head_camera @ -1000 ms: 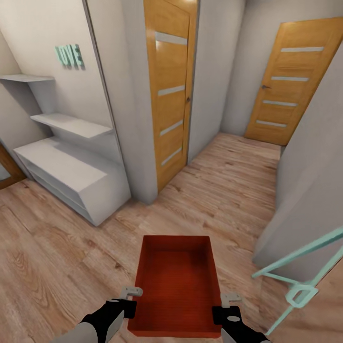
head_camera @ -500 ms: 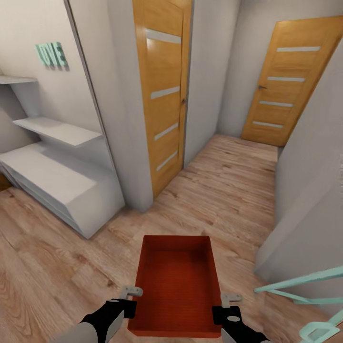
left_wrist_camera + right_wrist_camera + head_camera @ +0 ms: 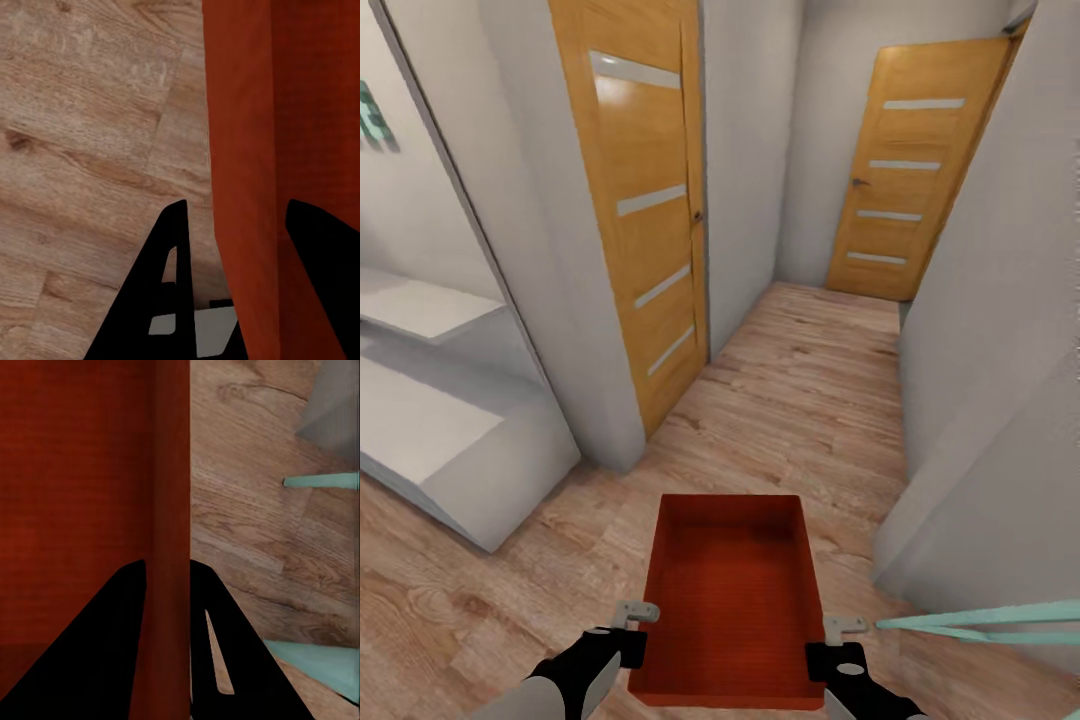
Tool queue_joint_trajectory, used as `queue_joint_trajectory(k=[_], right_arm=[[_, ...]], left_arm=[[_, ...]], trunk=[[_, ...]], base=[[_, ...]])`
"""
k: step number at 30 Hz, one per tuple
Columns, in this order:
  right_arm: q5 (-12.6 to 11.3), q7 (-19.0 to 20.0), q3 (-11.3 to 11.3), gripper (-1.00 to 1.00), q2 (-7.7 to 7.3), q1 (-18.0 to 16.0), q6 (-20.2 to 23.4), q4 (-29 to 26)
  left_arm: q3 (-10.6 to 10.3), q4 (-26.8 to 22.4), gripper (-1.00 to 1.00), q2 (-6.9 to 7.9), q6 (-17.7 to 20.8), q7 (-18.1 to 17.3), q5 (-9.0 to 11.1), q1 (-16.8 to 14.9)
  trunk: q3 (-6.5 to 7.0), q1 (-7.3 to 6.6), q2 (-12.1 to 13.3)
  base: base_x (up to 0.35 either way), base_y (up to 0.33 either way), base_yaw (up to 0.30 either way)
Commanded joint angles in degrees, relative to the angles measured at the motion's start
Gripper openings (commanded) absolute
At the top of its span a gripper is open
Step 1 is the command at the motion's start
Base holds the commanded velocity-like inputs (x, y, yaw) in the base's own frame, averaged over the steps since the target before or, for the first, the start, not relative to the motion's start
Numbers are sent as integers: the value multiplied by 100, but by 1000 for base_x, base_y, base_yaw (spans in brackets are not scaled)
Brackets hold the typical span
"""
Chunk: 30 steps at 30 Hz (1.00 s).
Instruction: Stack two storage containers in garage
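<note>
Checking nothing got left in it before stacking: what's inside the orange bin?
The storage container looks empty: bare orange-red bottom and inner walls. The strip just behind its near wall is hidden in the head view.

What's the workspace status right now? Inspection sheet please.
Surface: light wood plank floor, hallway.
Job's things: one orange-red storage container, open top, nothing inside, carried level in front of the robot.
Clutter: teal frame low on the right.
Grippers: left gripper and right gripper each have their jaws clamped over a side wall of the container.
Cables: nothing seen.
Surroundings: pale grey walls, near wooden door on the left, second wooden door at the hallway's end, white shelf unit at left.
</note>
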Motion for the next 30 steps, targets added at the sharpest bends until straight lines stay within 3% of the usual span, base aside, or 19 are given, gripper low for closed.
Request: queue_joint_trajectory(k=[1, 11, 30], right_arm=[[-29, -31, -20, -100, -2, -7, -34, 9], [-29, -31, -20, -100, -2, -7, -34, 9], [-29, -31, -20, -100, -2, -7, -34, 9]], left_arm=[[4, -13, -100, 1, 36, 25, -100, 1], [4, -13, -100, 1, 35, 25, -100, 1], [4, -13, -100, 1, 36, 25, -100, 1]], trunk=[[-6, 4, -4], [-6, 4, -4], [-6, 4, -4]], base=[[325, 0, -248], [325, 0, -242], [325, 0, -9]])
